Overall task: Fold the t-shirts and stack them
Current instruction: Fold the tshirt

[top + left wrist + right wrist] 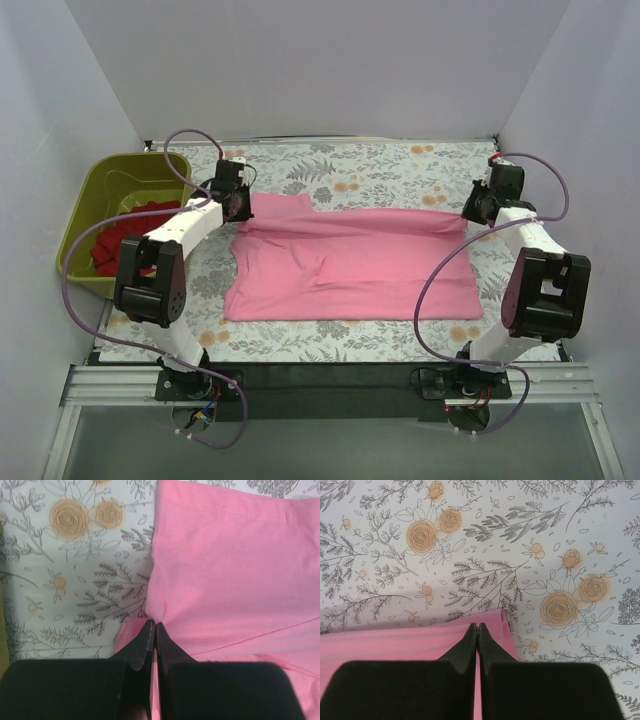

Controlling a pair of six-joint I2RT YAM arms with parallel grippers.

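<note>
The pink t-shirt (pixel 350 265) lies partly folded on the floral tablecloth, its long side running left to right. My left gripper (pixel 240 207) is at its far left corner. In the left wrist view the gripper (pixel 153 623) is shut on a pinch of the pink fabric (pixel 230 565). My right gripper (pixel 474 212) is at the far right corner. In the right wrist view it (pixel 477 625) is shut on the shirt's edge (pixel 395 645). The deep red t-shirt (pixel 125 230) lies crumpled in the tub at the left.
The olive-green plastic tub (pixel 85 215) stands at the table's left edge, beside the left arm. The floral tablecloth (pixel 380 160) shows beyond and in front of the pink shirt. White walls close in the left, back and right sides.
</note>
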